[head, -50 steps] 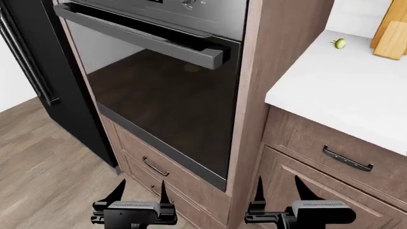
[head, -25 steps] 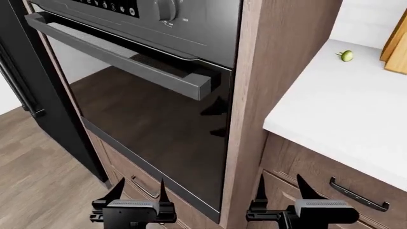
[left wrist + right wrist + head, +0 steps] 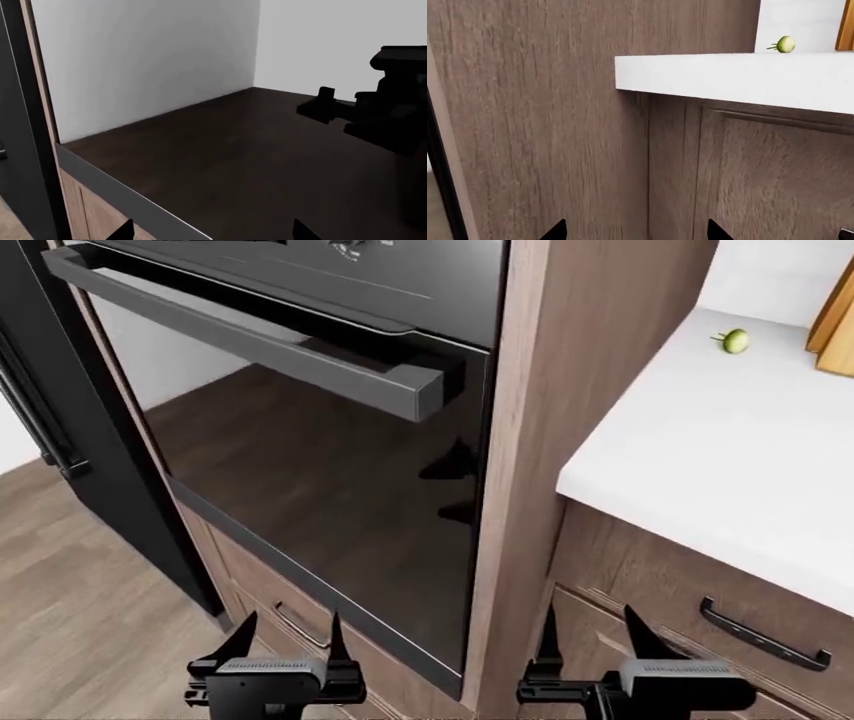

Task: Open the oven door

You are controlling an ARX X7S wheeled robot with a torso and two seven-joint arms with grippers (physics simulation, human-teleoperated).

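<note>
**Oven door shut, both hands low and empty**

Oven door (image 3: 334,510) fills the left wrist view (image 3: 253,165): glossy black glass, grey trim strip along its lower edge, wood panel below that. The glass mirrors a wall, dark floor and a black robot part. Two fingertips of the left hand (image 3: 210,232) peek in at the frame edge, spread apart, nothing between them.

Head view: door sits closed in a tall wooden cabinet (image 3: 587,390), long grey bar handle (image 3: 254,335) across its top. Black fridge (image 3: 67,420) just beside it on the left. Drawer fronts (image 3: 694,610) below the door and under the white worktop (image 3: 707,450); all drawers shut, contents hidden. Small green item (image 3: 731,339) lies on the worktop, far back. Left hand (image 3: 283,635) and right hand (image 3: 585,630) low in frame, fingers parted, holding nothing, well below the handle.

Right wrist view: cabinet side, worktop edge (image 3: 727,75), green item (image 3: 784,44) on top. Right hand's tips (image 3: 634,230) apart, empty.
</note>
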